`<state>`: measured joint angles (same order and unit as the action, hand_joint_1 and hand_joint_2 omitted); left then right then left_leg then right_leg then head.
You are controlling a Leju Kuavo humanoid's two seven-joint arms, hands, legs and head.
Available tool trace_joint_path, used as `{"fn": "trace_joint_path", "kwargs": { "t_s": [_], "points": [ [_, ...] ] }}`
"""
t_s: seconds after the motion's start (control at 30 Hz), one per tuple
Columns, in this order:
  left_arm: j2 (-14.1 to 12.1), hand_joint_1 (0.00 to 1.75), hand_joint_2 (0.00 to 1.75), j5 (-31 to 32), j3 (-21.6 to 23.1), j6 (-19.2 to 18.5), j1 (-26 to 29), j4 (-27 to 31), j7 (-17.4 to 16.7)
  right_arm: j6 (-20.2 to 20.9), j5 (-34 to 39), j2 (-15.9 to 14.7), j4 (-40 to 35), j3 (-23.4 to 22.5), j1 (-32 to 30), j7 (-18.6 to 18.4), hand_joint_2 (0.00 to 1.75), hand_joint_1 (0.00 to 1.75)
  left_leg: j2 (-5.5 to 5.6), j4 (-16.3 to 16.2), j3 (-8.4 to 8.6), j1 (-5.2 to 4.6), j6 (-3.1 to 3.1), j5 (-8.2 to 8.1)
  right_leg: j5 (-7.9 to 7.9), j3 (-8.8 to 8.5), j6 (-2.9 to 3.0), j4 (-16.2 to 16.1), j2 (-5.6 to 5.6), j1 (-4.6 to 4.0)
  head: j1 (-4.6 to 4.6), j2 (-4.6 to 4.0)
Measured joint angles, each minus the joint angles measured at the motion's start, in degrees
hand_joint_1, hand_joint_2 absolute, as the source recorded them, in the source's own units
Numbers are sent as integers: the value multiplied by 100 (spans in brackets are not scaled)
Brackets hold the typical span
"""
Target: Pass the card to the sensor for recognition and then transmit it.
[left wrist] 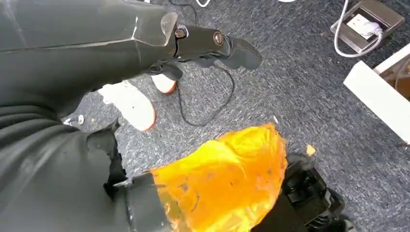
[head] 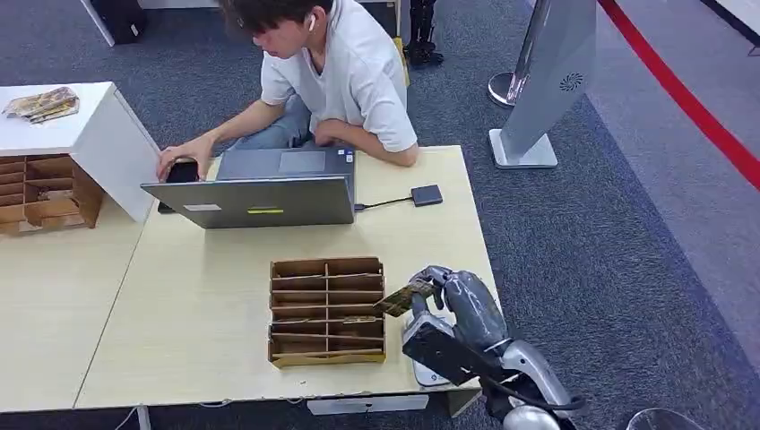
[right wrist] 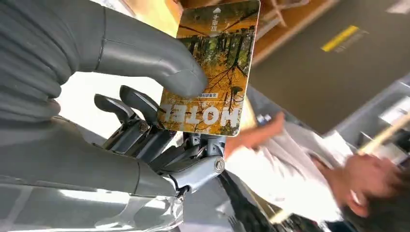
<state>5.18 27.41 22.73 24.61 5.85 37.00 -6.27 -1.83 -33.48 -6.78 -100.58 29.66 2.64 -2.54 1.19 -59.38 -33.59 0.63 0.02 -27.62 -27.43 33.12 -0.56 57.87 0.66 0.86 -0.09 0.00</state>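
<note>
My right hand (head: 462,300) hovers above the table's near right corner, beside the right end of a cardboard slot organizer (head: 327,311). It pinches a card (head: 403,297) between thumb and fingers. Up close, the card (right wrist: 217,67) has an autumn forest print and the word HOTEL, with the thumb (right wrist: 159,60) pressed on its face. A white flat device (head: 428,374) lies on the table under that wrist. A small dark square box (head: 427,194) sits further back, cabled to the laptop. My left hand (left wrist: 212,46) hangs over the carpet and holds nothing.
A person (head: 341,72) sits at the far side of the table (head: 197,305), with one hand near an open grey laptop (head: 260,193). A white cabinet (head: 99,134) with wooden slots stands at the left. A grey sign stand (head: 547,81) is on the carpet at the back right.
</note>
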Motion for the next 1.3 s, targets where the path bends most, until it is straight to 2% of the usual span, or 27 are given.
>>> {"fn": "trace_joint_path", "kwargs": {
  "t_s": [0.33,0.67,1.3],
  "points": [
    [50,0,0,22,-103,15,-1,-33,4,87,72,-59,225,35,1,-152,175,175,1,0,0,0,0,0,0,0,0,0,0,0,0,0],
    [66,0,0,37,-116,57,-16,-127,81,363,396,-175,424,162,49,-227,175,175,1,0,-1,0,0,0,0,1,0,0,0,0,0,0],
    [101,0,0,-24,-116,146,-106,-361,181,599,704,-599,647,330,199,-354,175,175,1,0,-1,0,0,0,0,1,0,0,0,0,0,0]
  ]
}}
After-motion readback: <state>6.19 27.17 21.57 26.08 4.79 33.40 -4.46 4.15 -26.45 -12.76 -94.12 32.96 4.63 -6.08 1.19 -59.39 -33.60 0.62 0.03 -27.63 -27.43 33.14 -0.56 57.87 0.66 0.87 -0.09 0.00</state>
